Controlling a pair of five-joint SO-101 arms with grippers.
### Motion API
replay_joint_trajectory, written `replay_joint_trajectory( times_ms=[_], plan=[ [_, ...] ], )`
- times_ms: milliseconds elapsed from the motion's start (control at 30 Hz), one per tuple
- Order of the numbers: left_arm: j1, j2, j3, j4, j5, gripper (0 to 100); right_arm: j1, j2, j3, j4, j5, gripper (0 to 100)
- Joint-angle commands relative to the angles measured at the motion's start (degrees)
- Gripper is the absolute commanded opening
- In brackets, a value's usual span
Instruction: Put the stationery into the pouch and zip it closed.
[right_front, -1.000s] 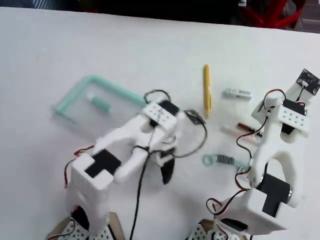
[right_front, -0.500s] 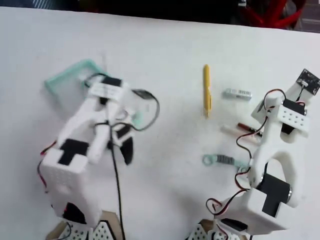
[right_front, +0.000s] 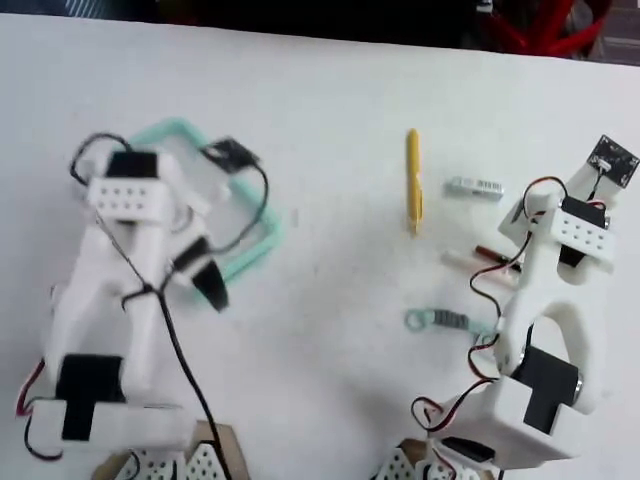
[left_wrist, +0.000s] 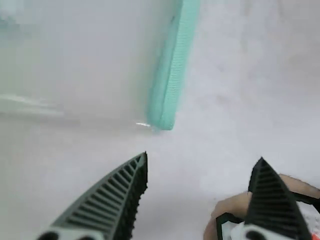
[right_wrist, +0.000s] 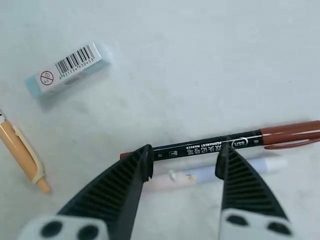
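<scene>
Fingers (right_wrist: 125, 185) of your right gripper (right_wrist: 185, 150) stood moderately apart and held nothing, hanging right over the marker (right_wrist: 220, 142). The marker's long axis ran from one fingertip towards the other, not across the gap. Closing as it stood would likely have pinched along the barrel, so you would probably have needed a wrist turn first. A pale pen (right_wrist: 195, 175) lay just beside the marker and parallel to it, close enough to be caught in the same grasp. Farther out sat the eraser (right_wrist: 67, 69), well apart, and the yellow pen (right_wrist: 22, 150) off to one side.

In the high view a small teal item (right_front: 437, 320) lay close to that arm's base. Bare table (right_front: 340, 200) separated all the stationery from the pouch (right_front: 250, 240), which lay well apart on the left side, giving open room for a carry.

Your left gripper (left_wrist: 201, 159) was wide open and empty, with the end of the pouch's teal edge (left_wrist: 172, 75) just beyond its tips and pointing back towards the gap. I judged the right arm nearer the stationery and the left nearer the pouch.
</scene>
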Motion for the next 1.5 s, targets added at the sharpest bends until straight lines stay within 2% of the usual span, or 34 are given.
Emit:
replay_joint_trajectory(
  times_ms=[0,133,267,400,567,767,833,967,1100,1300,1467],
  plan=[
    [3.12,-7.96,11.25,-9.67,-0.62,33,-0.66,-0.48,-2.46,-0.04,0.44,20.4],
    [6.55,-15.6,18.99,-10.64,-6.42,33,-0.66,-0.48,-2.37,-0.04,0.44,20.5],
    [10.51,-18.77,24.53,-13.63,-4.31,33,-0.66,-0.48,-2.46,-0.04,0.44,20.5],
    [12.09,-14.99,27.08,-19.96,-3.16,34,-0.66,-0.48,-2.46,-0.04,0.44,20.5],
    [11.74,-4.97,23.65,-20.4,-1.67,35,-0.66,-0.4,-2.29,-0.04,0.44,20.5],
    [3.12,5.85,15.03,-19.96,-2.2,35,-0.66,-0.4,-2.2,-0.04,0.44,20.6],
    [0.84,7.96,12.66,-17.93,-4.4,35,-0.66,-0.4,-2.2,-0.04,0.44,20.6],
    [-4.35,8.75,8.88,-15.74,-7.56,32,-0.66,-0.4,-2.2,-0.04,0.44,20.6],
    [-11.38,8.84,3.6,-16.0,-7.82,33,-0.66,-0.4,-2.2,-0.04,0.44,20.6],
    [-20.79,9.19,0.79,-26.02,-7.91,35,-0.75,-0.4,-2.2,-0.04,0.44,20.6],
    [-23.25,7.87,-2.02,-27.25,-10.9,35,-0.75,-0.4,-2.2,-0.04,0.44,20.7]
  ],
)
